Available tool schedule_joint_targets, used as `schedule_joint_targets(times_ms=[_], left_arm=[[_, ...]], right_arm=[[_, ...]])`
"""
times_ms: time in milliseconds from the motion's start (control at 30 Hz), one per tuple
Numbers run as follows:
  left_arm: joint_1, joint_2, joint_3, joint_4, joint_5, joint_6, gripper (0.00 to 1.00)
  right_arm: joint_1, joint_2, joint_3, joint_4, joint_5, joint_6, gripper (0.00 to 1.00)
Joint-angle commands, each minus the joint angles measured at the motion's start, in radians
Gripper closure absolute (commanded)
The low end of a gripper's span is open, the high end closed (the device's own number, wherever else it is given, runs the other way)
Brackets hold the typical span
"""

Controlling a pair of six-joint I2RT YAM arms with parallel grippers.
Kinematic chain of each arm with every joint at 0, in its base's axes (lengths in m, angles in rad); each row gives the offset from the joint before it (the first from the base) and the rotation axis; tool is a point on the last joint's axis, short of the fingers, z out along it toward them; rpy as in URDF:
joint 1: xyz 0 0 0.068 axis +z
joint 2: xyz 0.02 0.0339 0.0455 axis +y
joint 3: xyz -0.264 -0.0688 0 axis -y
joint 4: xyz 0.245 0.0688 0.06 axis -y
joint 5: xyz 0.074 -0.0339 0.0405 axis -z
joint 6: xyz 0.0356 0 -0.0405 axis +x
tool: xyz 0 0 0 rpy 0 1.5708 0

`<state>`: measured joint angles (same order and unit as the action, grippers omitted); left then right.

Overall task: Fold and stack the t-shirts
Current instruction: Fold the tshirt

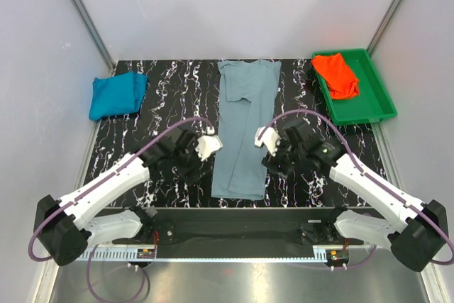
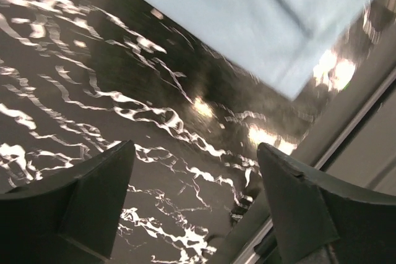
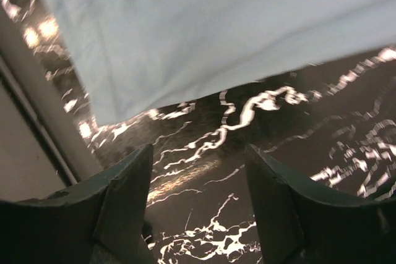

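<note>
The dusty grey-blue t-shirt [image 1: 245,133] lies flat on the black, white-veined table [image 1: 170,97]. It is folded lengthwise into a long narrow strip that runs from the far edge, at mid-width, almost to the near edge. Its collar end is at the far edge and its hem end is close to the arms' bases. The bright teal-blue t-shirt [image 1: 117,95] sits folded into a small bundle at the far left corner and hangs slightly past the left edge. The orange-red t-shirt [image 1: 337,74] lies crumpled in the far end of the green tray [image 1: 369,97], which stands at the far right corner.

The left gripper [image 2: 195,156] hangs low over bare tabletop just beside the strip's left edge, toward its near half. Its dark fingers [image 2: 99,183] are spread wide with nothing between them, and its wrist view shows the cloth's near corner ahead. The right gripper [image 3: 198,153] is just beside the strip's right edge, roughly level with the left one. Its jaws are also spread and empty, and in its wrist view the shirt's edge lies just beyond the fingertips without touching them.
</note>
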<state>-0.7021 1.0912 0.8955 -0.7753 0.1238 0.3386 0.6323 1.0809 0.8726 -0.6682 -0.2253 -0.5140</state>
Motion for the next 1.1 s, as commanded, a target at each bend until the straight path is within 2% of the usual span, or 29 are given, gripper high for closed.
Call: schedule_joint_targets(times_ms=[0, 267, 433, 767, 1067], left_arm=[[-0.028, 0.003, -0.044, 0.047, 0.007, 0.132, 0.18], [-0.046, -0.057, -0.208, 0.108, 0.007, 0.266, 0.30], [-0.048, -0.097, -0.283, 0.166, -0.010, 0.293, 0.30], [-0.068, 0.016, -0.247, 0.258, 0.031, 0.260, 0.33], [-0.099, 0.067, -0.218, 0.289, 0.030, 0.227, 0.34]], right_arm=[[0.085, -0.006, -0.029, -0.028, 0.030, -0.109, 0.33], [0.273, 0.001, -0.147, 0.111, 0.072, -0.170, 0.36], [0.322, 0.001, -0.230, 0.177, 0.073, -0.195, 0.38], [0.343, 0.014, -0.262, 0.249, 0.061, -0.198, 0.40], [0.366, -0.002, -0.264, 0.200, 0.027, -0.215, 0.41]])
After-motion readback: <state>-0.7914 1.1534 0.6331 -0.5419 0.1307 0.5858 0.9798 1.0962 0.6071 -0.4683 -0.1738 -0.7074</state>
